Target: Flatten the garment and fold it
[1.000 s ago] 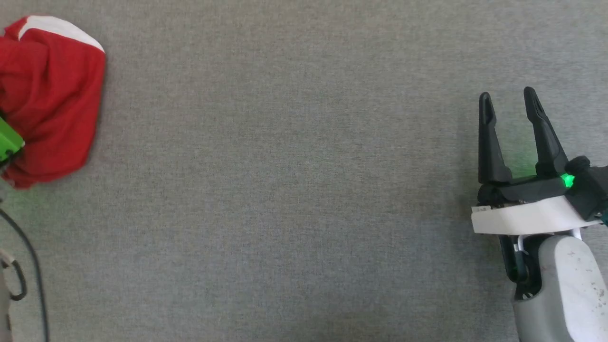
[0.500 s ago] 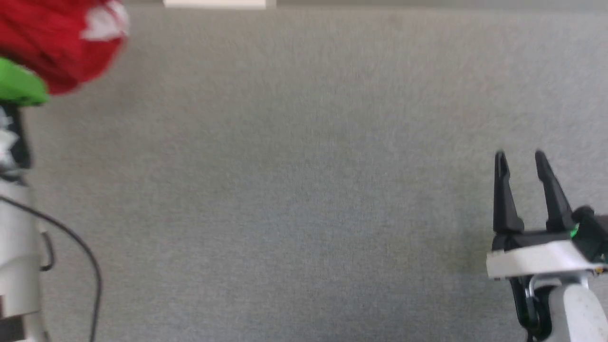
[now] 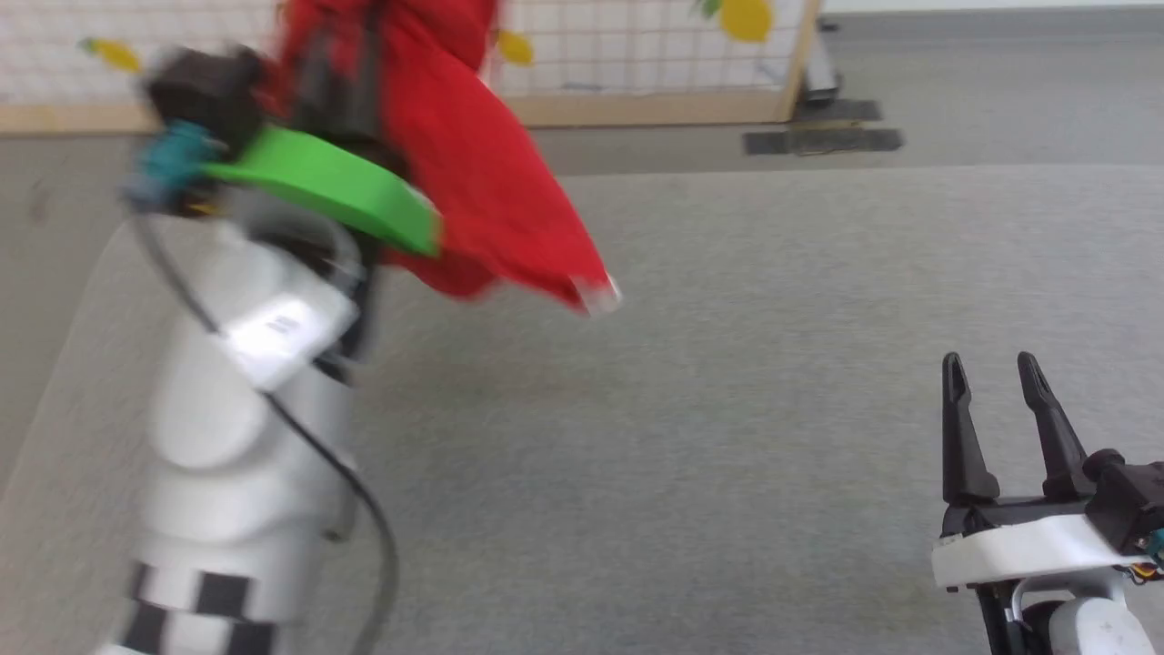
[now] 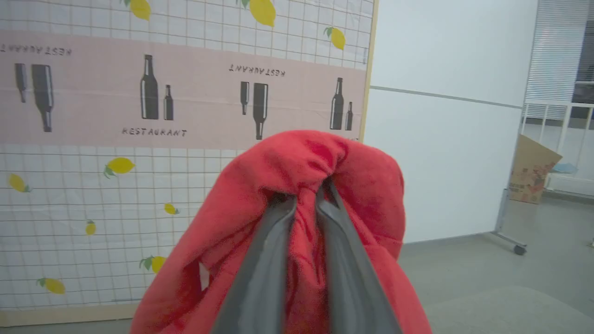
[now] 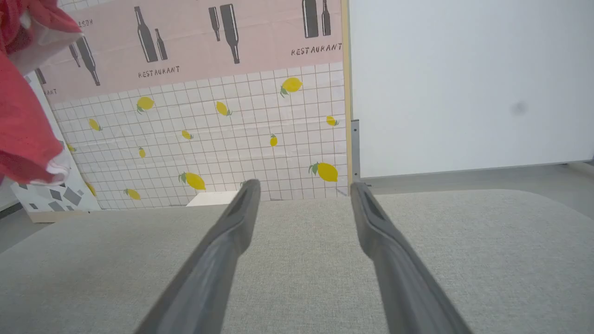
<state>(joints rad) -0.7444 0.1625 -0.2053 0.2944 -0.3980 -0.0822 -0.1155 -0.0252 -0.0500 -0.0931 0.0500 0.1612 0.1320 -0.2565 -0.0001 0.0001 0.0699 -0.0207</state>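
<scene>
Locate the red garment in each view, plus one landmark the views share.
Head view: garment upper left of centre, hanging.
Left wrist view: garment centre to bottom, bunched around the shut left claw.
Right wrist view: garment at left edge, upper half.
Shared landmark: lemon-print grid panel in the background.

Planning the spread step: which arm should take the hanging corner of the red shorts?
Likely right. The left gripper is shut on the shorts, holding them up; the right gripper is open, empty and raised well above the table, free to reach the hanging corner.
</scene>
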